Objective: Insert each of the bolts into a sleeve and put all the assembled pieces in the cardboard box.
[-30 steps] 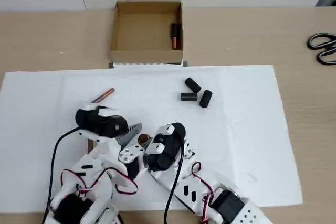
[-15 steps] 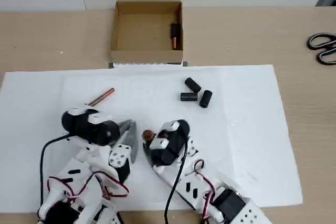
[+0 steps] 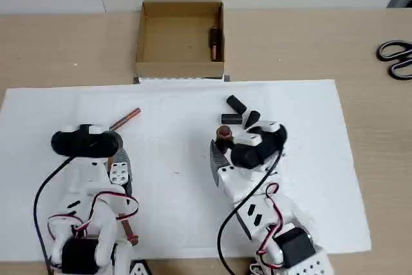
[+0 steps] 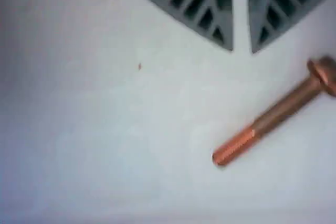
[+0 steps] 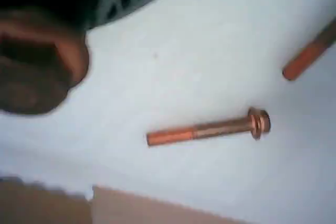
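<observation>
My right gripper [image 3: 225, 141] is shut on a copper bolt [image 3: 223, 132], held head-up just beside three loose black sleeves [image 3: 233, 119] on the white paper. The right wrist view has that bolt's head [image 5: 34, 72] up close. The cardboard box [image 3: 143, 37] at the back holds one assembled piece [image 3: 214, 43]. My left gripper [image 3: 121, 159] hovers low at the left with its jaws shut on nothing. Just past its tips [image 4: 242, 48] a second bolt [image 4: 273, 116] lies flat, the same bolt [image 3: 125, 118] in the high view. A third bolt [image 3: 129, 230] lies by the left arm's base.
The white paper sheet [image 3: 309, 159] covers most of the wooden table. Black scissors [image 3: 396, 58] lie at the far right edge. Two loose bolts [image 5: 210, 128] show on the paper in the right wrist view.
The two arms have separated. The right gripper carried the bolt up and right to the sleeves; the left gripper let go and drew back to the left.
</observation>
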Tool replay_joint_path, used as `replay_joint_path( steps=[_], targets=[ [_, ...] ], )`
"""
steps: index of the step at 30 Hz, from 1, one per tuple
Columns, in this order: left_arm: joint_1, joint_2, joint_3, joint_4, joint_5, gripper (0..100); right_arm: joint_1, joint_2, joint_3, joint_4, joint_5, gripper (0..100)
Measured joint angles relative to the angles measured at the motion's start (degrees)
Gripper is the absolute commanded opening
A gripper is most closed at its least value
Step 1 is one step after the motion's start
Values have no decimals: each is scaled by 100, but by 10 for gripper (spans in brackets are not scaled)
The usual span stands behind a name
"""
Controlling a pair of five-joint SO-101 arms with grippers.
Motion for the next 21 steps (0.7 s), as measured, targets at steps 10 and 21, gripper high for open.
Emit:
replay_joint_path(
  steps=[10,21],
  targets=[
    [-9,0,545,0,0,6,53,2127,-1881,167,0,3],
    [-9,0,1064,-26,0,6,202,5723,-4607,-527,44,3]
  ],
)
